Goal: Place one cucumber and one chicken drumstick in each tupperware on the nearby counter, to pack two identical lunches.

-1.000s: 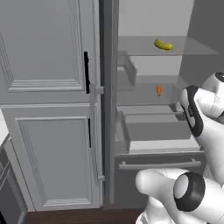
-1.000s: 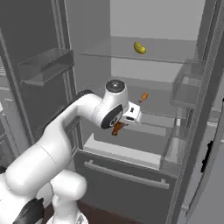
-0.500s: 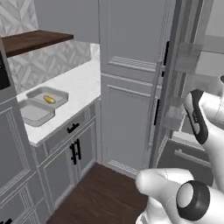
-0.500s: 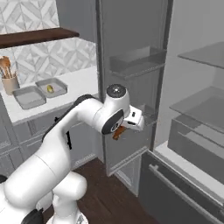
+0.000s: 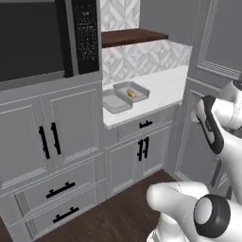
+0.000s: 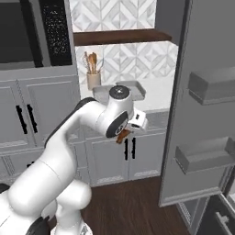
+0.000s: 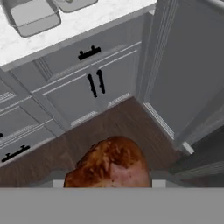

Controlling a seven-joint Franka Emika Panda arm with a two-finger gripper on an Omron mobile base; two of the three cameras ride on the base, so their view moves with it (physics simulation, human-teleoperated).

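The claw (image 6: 125, 134) was closed on a chicken drumstick (image 7: 107, 164), whose orange-brown meaty end bulged large at the bottom of the hand view, above the dark wooden floor (image 7: 109, 127). In the right base view the drumstick (image 6: 122, 136) hung as a brown sliver under the white hand, in front of the pale grey cabinet doors (image 6: 137, 160) with their black bar handles.

Beyond the arm stood the bench (image 5: 165, 87), a white veined worktop over those cabinets. On it lay two grey tupperware trays side by side. The near tupperware (image 5: 115, 101) looked bare inside. The far tupperware (image 5: 133, 90), just beside it and further right, held one cucumber (image 5: 132, 94), a small yellow-green oblong lying near its middle.

In the right base view a utensil holder (image 6: 93, 80) with wooden spoons stood at the bench's back left, against the patterned tile wall (image 6: 124, 57). Above the bench ran a dark brown shelf (image 5: 132, 36). To the right, near the camera, the open fridge door (image 6: 206, 114) showed its grey bins.
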